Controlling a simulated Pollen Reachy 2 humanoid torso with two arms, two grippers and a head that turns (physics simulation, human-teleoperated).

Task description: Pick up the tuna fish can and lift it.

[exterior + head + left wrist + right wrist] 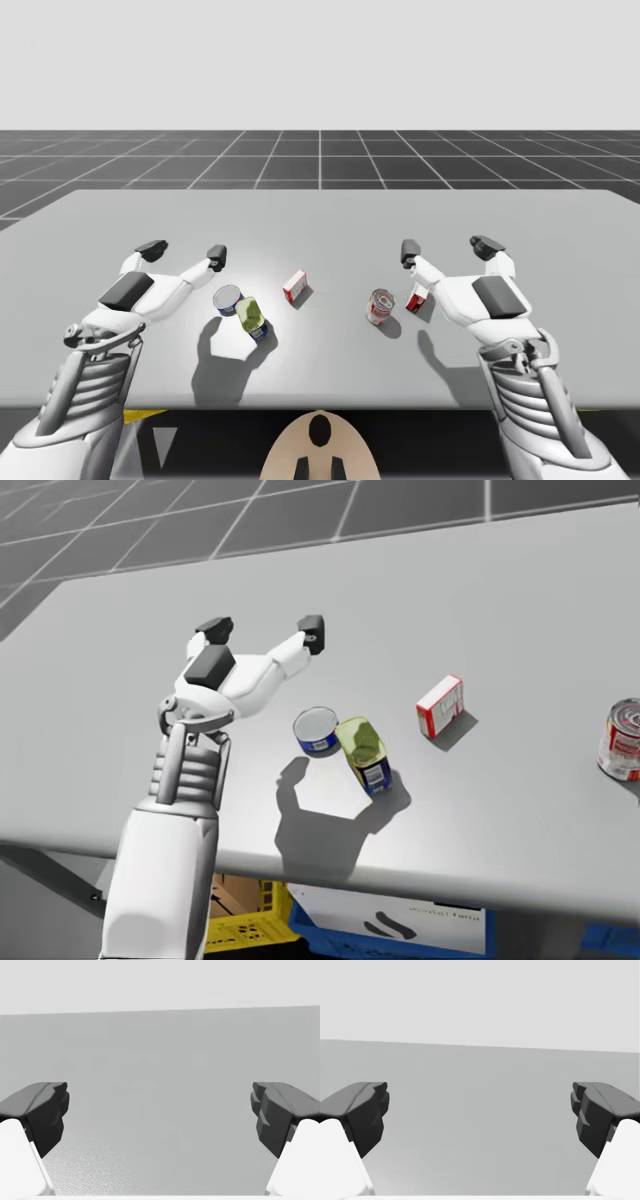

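On the grey tabletop (pixel 320 215), the low round blue can (pixel 228 299) stands left of the middle. The blue container with a yellow-green lid (pixel 252 317) lies just beside it, to its right and nearer me. The small red-and-white box (pixel 295 287) sits further right and slightly further back. The tall red-and-white can (pixel 381 306) stands well right of that box, with a small red box (pixel 417 299) just to its right. My left tool (pixel 183 252) is behind and left of the low can, and my right tool (pixel 447 247) is behind the small red box.
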